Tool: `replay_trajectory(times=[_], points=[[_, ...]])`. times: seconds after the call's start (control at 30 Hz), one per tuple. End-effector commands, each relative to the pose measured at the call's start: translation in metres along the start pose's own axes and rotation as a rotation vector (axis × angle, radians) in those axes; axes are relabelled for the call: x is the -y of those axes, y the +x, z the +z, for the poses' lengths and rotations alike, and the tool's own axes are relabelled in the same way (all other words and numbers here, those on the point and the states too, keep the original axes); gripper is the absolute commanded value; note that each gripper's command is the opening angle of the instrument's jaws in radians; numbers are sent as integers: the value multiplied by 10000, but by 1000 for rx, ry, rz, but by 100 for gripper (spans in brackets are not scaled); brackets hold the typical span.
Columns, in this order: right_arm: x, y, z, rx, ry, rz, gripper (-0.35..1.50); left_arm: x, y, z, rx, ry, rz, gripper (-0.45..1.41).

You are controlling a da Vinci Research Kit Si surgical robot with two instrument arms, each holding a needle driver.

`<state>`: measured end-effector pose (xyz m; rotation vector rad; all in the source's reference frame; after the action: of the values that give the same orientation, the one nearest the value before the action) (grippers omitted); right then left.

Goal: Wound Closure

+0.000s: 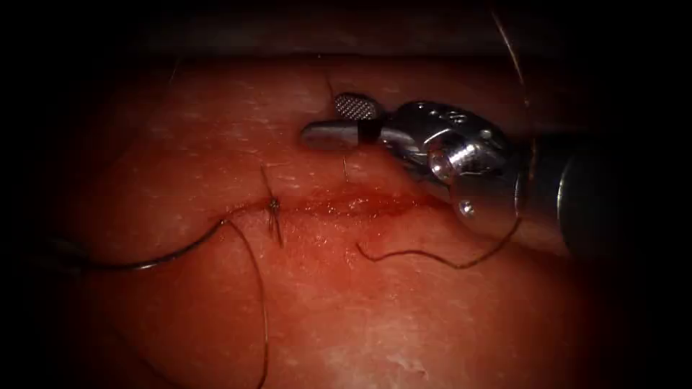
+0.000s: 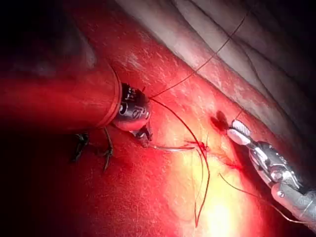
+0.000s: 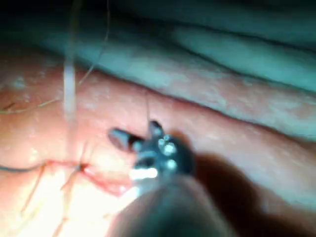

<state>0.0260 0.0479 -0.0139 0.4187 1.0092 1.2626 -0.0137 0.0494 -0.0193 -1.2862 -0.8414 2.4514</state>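
Note:
The tissue [image 1: 404, 310] has a cut [image 1: 360, 205] running left to right, with red fluid along it and a knot [image 1: 274, 206] near its left end. My right tool [image 1: 323, 120] hovers just beyond the cut with its jaws open, holding nothing; it also appears as the right tool [image 2: 240, 132] and the right tool [image 3: 133, 129]. My left tool [image 2: 145, 134] is shut on the curved needle [image 2: 170, 147] at its back part. The needle [image 1: 173, 252] arcs in from the dark left, its tip reaching the cut's left end beside the knot. I cannot tell whether the tip is in the tissue.
Thread [image 1: 261, 310] trails from the knot toward the near edge. A second strand of thread [image 1: 432, 257] lies on the near side of the cut and climbs past the right tool's shaft. Earlier stitches with short ends [image 2: 105, 153] sit beside the left tool's shaft.

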Motion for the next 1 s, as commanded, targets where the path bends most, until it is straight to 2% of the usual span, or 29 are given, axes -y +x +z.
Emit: replay_trajectory(times=[0.03, 0.1, 0.37, 0.57, 0.63, 0.67, 0.7, 0.77, 0.8, 0.93, 1.0], points=[[2, 6, 7, -7, 8, -11, 0, 5, -2, 7, -1, -1, 2, -35], [3, 9, 7, -11, 11, -8, -35, 5, -2, 7, -1, -1, 1, -35], [0, 10, 4, -12, 17, -62, -35, 4, -2, 6, -1, -2, 2, -35], [-3, 14, -14, -28, 39, -100, -35, 4, -2, 6, -1, -2, 2, -35], [-2, 23, -27, -70, 16, -117, -35, 4, -2, 5, -1, -2, 2, -35], [-2, 29, -31, -103, -10, -114, -3, 4, -2, 6, -1, -2, 2, -35], [-2, 32, -32, -126, -32, -107, 42, 4, -2, 6, -1, -2, 2, -35], [-2, 36, -32, -139, -55, -119, 99, 4, -2, 6, -1, -2, 2, -35], [-1, 34, -26, -134, -48, -113, 113, 4, -2, 6, -1, -2, 2, -35], [5, 22, -4, -126, -33, -120, 125, 4, -2, 6, -1, -2, 2, -35], [9, 16, 14, -120, -37, -124, 125, 4, -3, 5, -1, -3, -4, -35]])
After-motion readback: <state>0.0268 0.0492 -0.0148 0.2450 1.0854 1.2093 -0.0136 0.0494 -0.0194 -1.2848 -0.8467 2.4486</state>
